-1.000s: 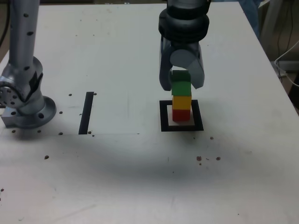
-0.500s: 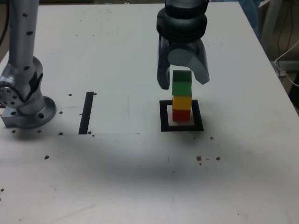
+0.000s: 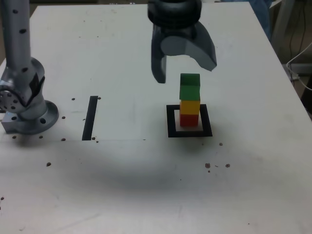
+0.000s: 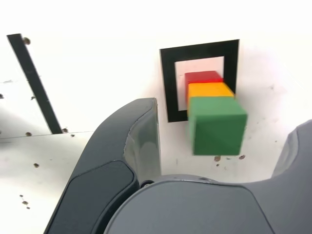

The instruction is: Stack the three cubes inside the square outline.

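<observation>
Cubes, three, in one upright stack: one red (image 3: 189, 120), lowest; one yellow (image 3: 190, 107), middle, touching the red beneath and the green above; one green (image 3: 190, 87), topmost. All of solid colour and like size, their faces roughly in line.

Square outline, one (image 3: 172, 132): flat black frame, thick-sided, with a white centre. The red cube stands within it, on the white; some white shows around the cube's base in the exterior view.

Gripper, one (image 3: 186, 66): dark grey, two jaws, standing wide open and gripping nothing. It hangs above the stack, apart from the green cube, and sits a little toward the exterior view's left of it.

Black strip, one (image 3: 90, 118): straight, narrow, flat on the table, well apart from the outline, on the exterior view's left.

Arm, one: a pale upright section (image 3: 17, 39) and a round base (image 3: 33, 122) at the exterior view's left edge.

Table, one (image 3: 122, 195): white, marked with scattered small dark spots, count not attempted; one thin line (image 3: 124, 140) runs across it near the strip's lower end in the exterior view.
</observation>
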### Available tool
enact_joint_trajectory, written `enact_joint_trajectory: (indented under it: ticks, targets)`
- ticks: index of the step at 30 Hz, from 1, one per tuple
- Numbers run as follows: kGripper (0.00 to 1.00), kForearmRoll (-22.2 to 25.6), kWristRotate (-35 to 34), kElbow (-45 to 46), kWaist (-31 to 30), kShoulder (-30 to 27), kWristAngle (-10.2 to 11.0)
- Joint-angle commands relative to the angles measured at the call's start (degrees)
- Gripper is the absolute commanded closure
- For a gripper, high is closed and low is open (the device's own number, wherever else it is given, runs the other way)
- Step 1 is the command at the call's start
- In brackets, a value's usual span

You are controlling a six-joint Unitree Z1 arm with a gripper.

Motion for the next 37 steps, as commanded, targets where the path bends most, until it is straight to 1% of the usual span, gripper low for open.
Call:
enact_joint_trajectory:
  ticks: [1, 10, 18, 24, 32, 34, 37]
  targets:
    - [0.01, 0.2, 0.5, 2.0, 0.4, -2.8, -0.3]
    - [0.01, 0.5, 3.0, 11.3, 1.1, -11.0, -1.4]
    - [0.01, -2.6, 3.1, 26.0, 1.1, -16.3, -2.7]
    - [0.01, -8.2, 3.1, 34.8, 1.1, -17.4, -4.6]
    - [0.01, -18.7, 3.0, 45.7, 0.3, -17.5, -6.4]
    - [0.01, -20.3, 3.0, 47.4, 0.3, -17.8, -6.5]
    - [0.01, -19.9, 3.0, 47.8, 0.3, -18.0, -6.2]
